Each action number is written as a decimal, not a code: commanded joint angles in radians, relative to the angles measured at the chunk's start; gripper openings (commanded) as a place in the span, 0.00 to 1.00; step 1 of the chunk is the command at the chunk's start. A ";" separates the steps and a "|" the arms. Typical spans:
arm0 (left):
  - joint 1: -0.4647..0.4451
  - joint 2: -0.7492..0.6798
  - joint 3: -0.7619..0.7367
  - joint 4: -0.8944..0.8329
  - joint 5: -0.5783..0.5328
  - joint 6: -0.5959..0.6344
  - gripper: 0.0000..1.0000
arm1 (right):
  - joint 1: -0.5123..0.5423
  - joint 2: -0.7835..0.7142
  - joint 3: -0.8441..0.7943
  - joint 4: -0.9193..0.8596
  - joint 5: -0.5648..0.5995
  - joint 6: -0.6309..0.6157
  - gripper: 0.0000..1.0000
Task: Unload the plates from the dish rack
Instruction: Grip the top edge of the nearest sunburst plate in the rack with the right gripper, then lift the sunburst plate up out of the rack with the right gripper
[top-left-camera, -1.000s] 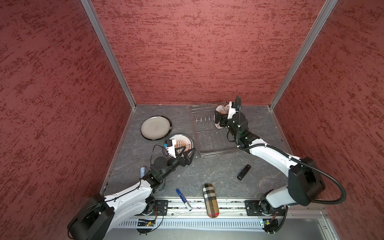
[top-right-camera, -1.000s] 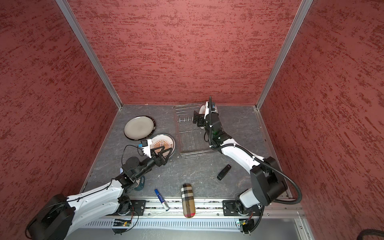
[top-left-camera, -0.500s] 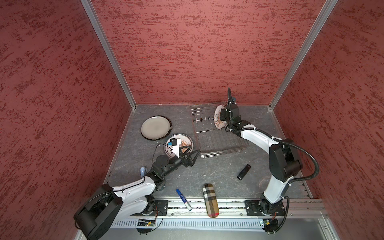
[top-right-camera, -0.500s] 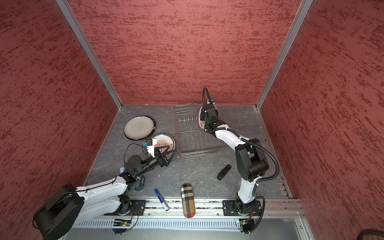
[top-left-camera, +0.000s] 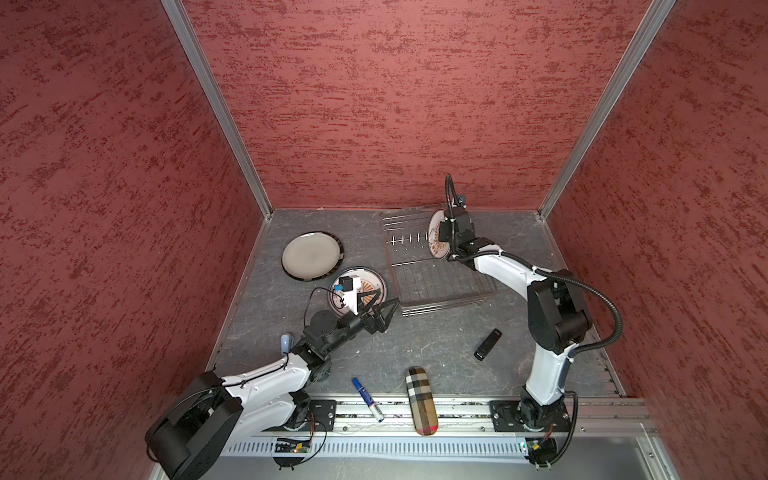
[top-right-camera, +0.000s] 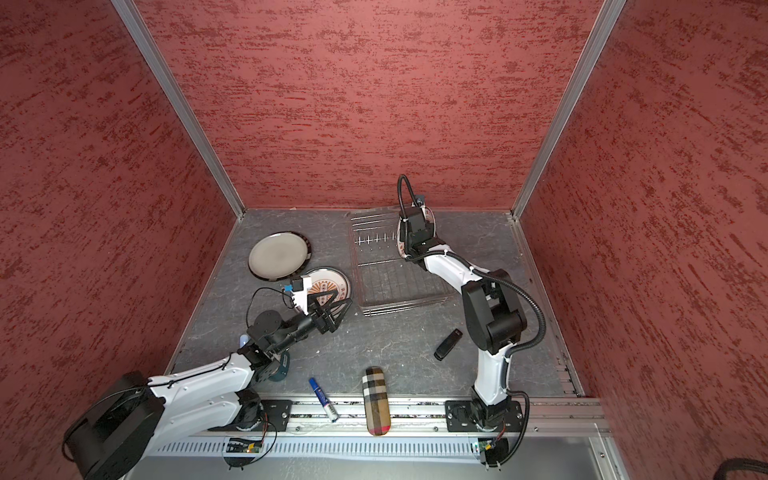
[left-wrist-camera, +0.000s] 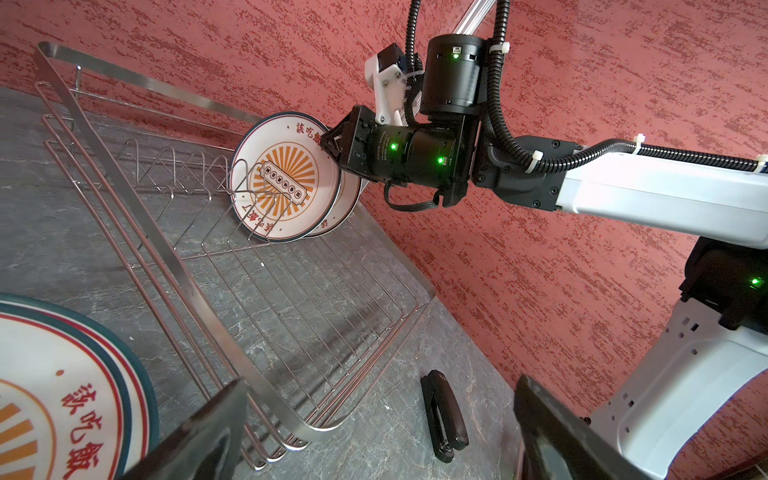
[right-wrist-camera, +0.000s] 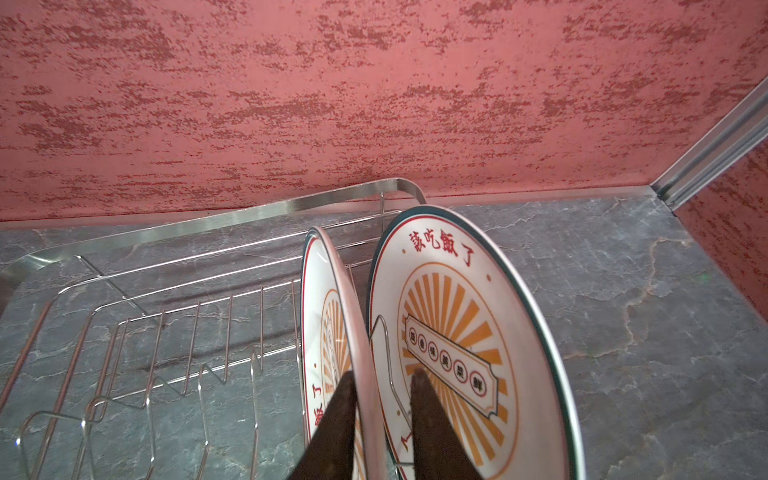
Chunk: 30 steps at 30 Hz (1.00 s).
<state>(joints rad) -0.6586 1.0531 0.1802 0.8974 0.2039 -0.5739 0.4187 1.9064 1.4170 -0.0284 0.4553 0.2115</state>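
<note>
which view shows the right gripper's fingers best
Right wrist view: the right gripper straddles the edge-on sunburst plate, one finger each side. Left wrist view shows it side-on at the plate's rim; both top views show only its body.

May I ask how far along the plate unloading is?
Done: a grey plate and two stacked sunburst plates lie on the table. In hand: the right gripper straddles one racked plate at its rim; whether it grips isn't clear. Remaining: that plate and its neighbour, both standing in the dish rack.
</note>
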 joint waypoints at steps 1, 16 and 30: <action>-0.006 0.012 0.024 0.012 -0.003 0.017 1.00 | 0.002 0.021 0.034 0.009 0.025 -0.025 0.22; -0.006 0.051 0.044 0.006 -0.023 0.002 0.99 | 0.018 0.013 0.028 0.038 0.107 -0.081 0.00; -0.006 0.056 0.039 0.019 -0.033 -0.010 0.99 | 0.063 -0.129 -0.025 0.086 0.211 -0.154 0.00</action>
<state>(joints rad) -0.6609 1.1076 0.2039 0.8974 0.1799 -0.5755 0.4709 1.8587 1.3918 -0.0189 0.5900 0.0837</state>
